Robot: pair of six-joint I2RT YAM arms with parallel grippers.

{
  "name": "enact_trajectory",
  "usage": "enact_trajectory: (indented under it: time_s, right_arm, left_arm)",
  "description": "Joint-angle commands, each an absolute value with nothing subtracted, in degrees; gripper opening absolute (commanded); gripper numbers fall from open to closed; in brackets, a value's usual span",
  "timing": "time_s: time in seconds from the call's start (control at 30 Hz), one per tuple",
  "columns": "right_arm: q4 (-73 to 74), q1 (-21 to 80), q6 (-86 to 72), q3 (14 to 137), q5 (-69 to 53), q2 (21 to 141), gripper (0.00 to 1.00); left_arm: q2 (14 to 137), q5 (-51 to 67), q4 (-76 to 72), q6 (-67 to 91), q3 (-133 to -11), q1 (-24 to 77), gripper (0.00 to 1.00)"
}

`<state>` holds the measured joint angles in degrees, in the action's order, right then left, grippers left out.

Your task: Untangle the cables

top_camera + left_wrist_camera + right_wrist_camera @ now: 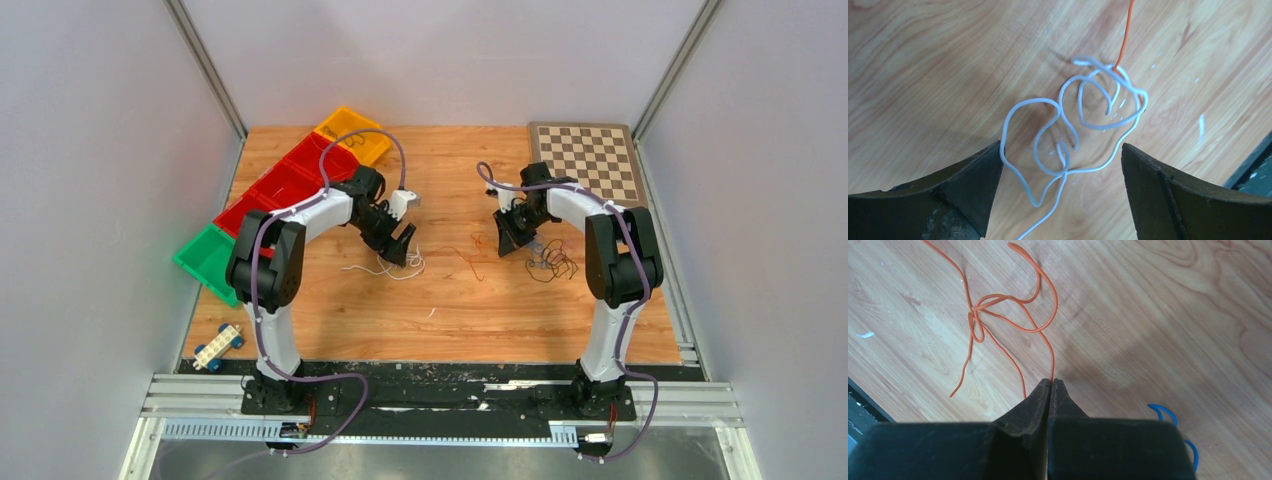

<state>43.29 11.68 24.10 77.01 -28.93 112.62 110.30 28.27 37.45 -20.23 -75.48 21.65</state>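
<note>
While the right gripper (1052, 382) is clenched on one end of the orange wire (979, 306), the left gripper (1060, 150) hangs released over the white wire (1034, 99), a finger on either side of its loops. An orange strand crosses into the white loops and touches them. A black tangle (555, 262) lies beyond the orange, farthest from the white. The step in hand looks like parting orange from white. The left should next close on the white and hold while the right draws orange clear.
</note>
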Motion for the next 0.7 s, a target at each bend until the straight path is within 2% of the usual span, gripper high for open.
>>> enact_trajectory:
  time_s: [0.0,0.17,0.33,0.47,0.5,0.53,0.63,0.67]
  right_arm:
    - [43.7,11.7,24.3,79.3,-30.2,112.0,0.00]
    - [44.1,11.6,24.3,79.8,-30.5,112.2,0.00]
    - [44.5,11.7,25.6,80.1,-28.5,111.8,0.00]
    - [44.8,10.8,27.0,79.4,-25.7,110.7,0.00]
    - [44.8,10.5,27.3,79.2,-25.2,110.5,0.00]
    - [45.0,10.0,27.5,79.0,-24.9,110.2,0.00]
    - [45.1,9.1,28.3,78.0,-23.3,109.2,0.00]
    - [45.1,8.7,28.6,77.6,-22.6,109.0,0.00]
  left_arm:
    - [109.3,33.4,30.0,-3.7,-74.0,22.4,0.93]
    - [110.3,23.2,23.8,2.8,-73.7,25.1,0.85]
    - [111.4,14.4,24.4,1.4,-73.1,27.2,0.79]
    - [111.4,11.5,27.2,0.7,-73.0,27.2,0.57]
    - [111.2,11.0,27.5,0.4,-73.0,27.1,0.48]
    - [110.7,10.9,28.2,0.2,-73.0,26.7,0.43]
    - [108.8,11.0,29.7,-0.6,-73.2,24.6,0.13]
    - [107.5,11.1,30.5,-1.8,-73.5,23.1,0.07]
